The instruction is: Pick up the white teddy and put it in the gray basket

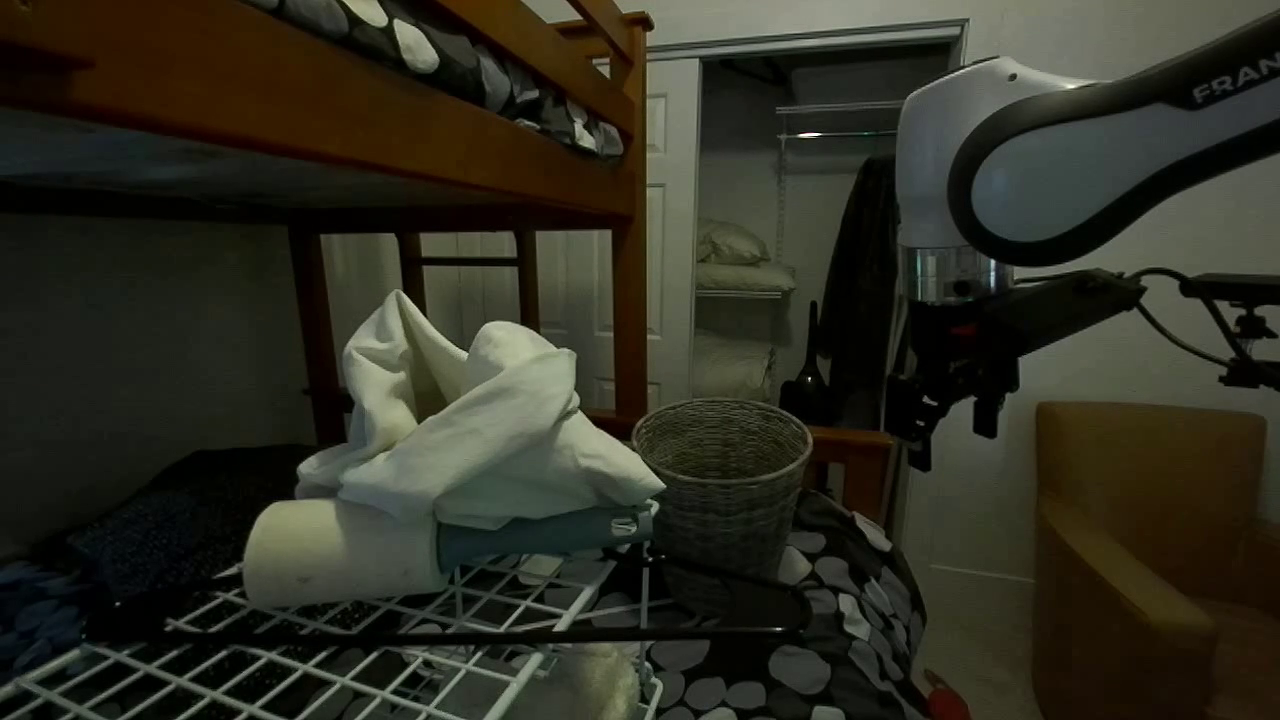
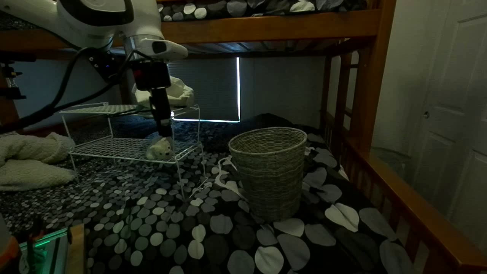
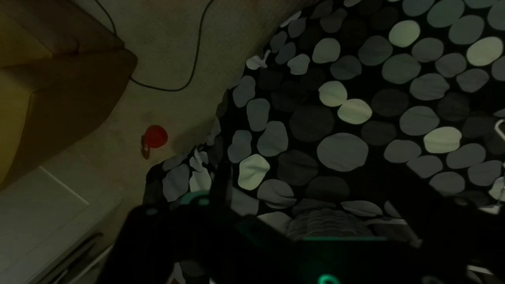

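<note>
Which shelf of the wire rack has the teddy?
The lower shelf: the white teddy rests near its edge; the upper shelf bears crumpled white cloth.
</note>
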`<state>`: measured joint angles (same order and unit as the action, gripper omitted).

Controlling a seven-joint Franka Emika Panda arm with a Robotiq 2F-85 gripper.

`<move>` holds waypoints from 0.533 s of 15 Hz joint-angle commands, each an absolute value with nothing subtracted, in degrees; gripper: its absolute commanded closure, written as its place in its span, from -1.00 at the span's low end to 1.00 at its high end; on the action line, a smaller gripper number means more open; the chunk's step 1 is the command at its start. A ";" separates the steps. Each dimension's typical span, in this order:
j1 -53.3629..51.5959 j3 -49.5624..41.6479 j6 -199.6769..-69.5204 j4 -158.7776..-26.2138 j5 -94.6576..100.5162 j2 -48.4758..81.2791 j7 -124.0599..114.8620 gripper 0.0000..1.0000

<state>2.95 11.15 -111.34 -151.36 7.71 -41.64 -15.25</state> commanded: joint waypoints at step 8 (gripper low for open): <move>-8.79 10.73 -127.42 -148.96 1.31 -30.41 -5.79 -1.00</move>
<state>-3.68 11.15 -123.11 -149.85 5.40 -34.93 -8.98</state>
